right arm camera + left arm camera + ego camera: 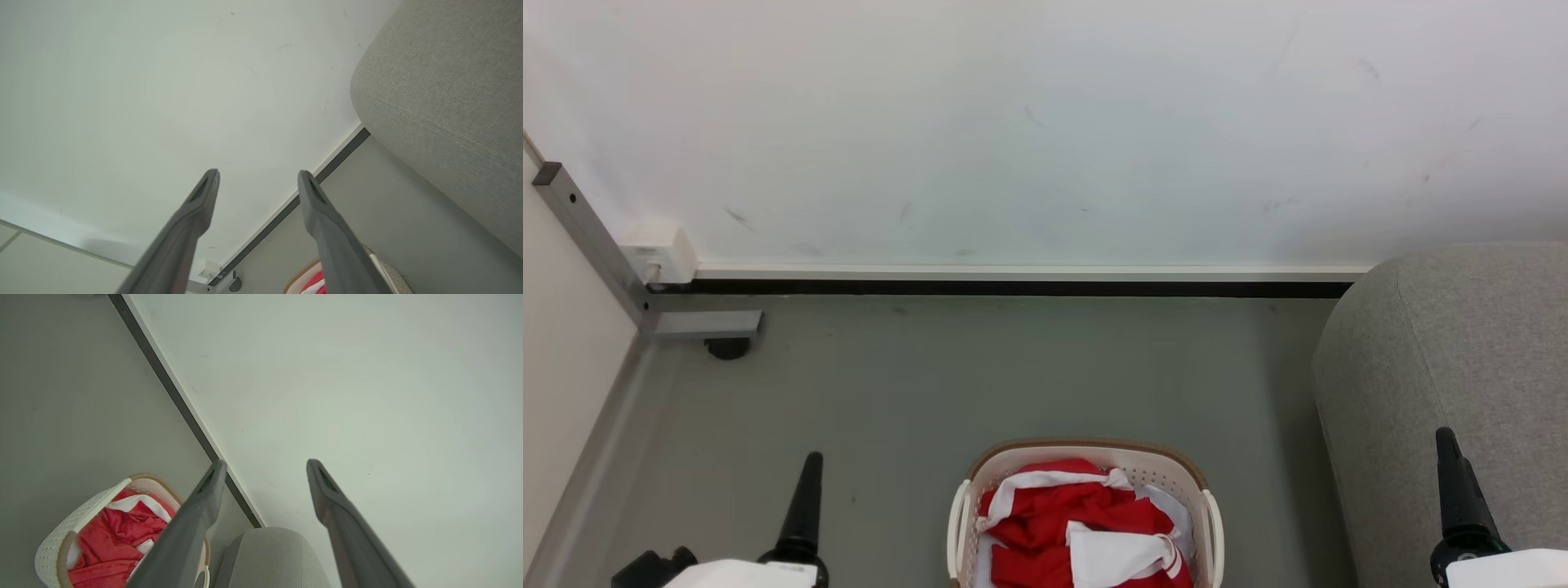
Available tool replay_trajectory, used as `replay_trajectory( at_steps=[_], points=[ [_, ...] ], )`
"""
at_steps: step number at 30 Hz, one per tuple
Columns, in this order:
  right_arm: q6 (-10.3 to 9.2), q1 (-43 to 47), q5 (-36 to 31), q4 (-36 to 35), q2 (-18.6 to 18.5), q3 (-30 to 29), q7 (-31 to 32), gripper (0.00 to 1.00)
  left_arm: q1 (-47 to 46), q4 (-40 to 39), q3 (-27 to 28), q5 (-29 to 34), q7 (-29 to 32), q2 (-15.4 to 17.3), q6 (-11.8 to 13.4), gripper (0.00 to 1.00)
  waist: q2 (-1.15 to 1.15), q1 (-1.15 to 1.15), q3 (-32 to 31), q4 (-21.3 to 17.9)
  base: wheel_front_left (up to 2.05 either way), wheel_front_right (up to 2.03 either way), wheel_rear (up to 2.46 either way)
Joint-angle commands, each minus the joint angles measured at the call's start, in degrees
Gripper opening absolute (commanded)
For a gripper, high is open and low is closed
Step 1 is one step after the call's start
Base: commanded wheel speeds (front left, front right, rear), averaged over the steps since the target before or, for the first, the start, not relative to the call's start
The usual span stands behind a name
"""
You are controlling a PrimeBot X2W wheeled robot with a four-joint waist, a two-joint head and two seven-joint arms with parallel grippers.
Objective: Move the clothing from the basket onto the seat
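In the head view the basket (1086,447) stands on the grey floor (915,392) at 6 o'clock with the clothing (1070,523) heaped inside. The seat (1462,359) lies at 4 o'clock, and the left gripper (805,506) at 7 o'clock and the right gripper (1458,490) at 5 o'clock are apart from the basket. The left wrist view shows its fingers (196,514) spread wide with nothing between them, the filled basket at 7 o'clock. The right wrist view shows that gripper's fingers (196,212) likewise wide and empty, the seat at 2 o'clock.
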Motion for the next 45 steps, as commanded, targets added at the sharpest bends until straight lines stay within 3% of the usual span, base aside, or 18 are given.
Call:
replay_trajectory(
  at_steps=[1, 11, 45],
  points=[
    [-0.03, -0.3, -2.3, -1.1, -0.5, 0.0, -0.6, 1.00, -0.4, -1.1, -0.2, 2.3, -0.4, 0.4, 0.1, 1.00, 0.00, 0.00, 0.0, 0.0, 0.00, 0.00, 0.00],
    [-0.04, 0.2, -11.3, -1.8, -0.6, 0.4, -2.7, 1.00, 0.3, -1.8, -1.2, 12.0, -2.6, 0.5, 0.8, 1.00, 0.00, 0.00, 0.0, 0.2, 0.00, 0.00, 0.00],
    [-0.07, 2.0, -34.0, -1.0, -0.7, 1.9, -8.5, 1.00, 1.7, -3.0, -4.5, 35.4, -8.4, 0.6, 1.7, 1.00, 0.00, 0.00, 0.3, 0.0, 0.00, 0.00, 0.00]
  ],
)
